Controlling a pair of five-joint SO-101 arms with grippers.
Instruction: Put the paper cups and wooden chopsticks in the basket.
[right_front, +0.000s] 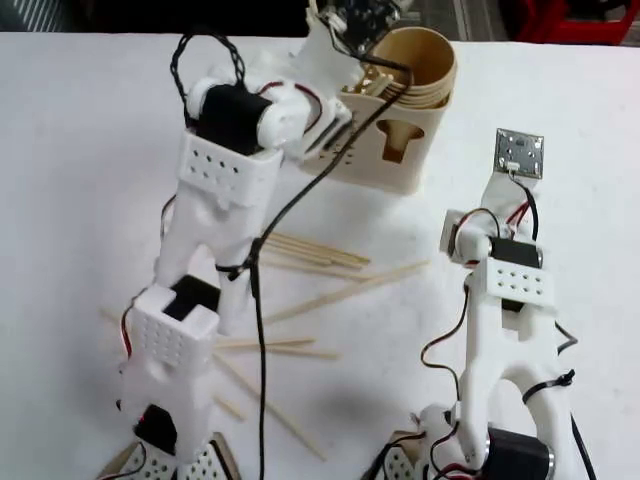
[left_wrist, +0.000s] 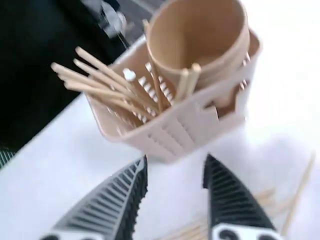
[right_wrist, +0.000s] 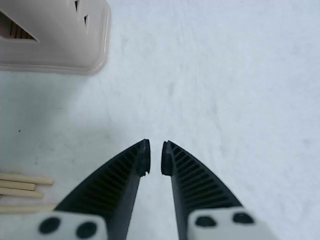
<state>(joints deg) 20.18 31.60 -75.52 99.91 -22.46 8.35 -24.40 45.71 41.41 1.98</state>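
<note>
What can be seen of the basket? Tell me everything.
The basket is a beige, plastic-looking rectangular tub with slotted walls and a keyhole-shaped cutout in one side. It stands upright on the white table near its far edge. Stacked paper cups fill one end; wooden chopsticks lean out of the other.

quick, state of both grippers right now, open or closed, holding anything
left gripper: open, holding nothing
right gripper: nearly closed, only a thin gap at the tips, holding nothing
</note>
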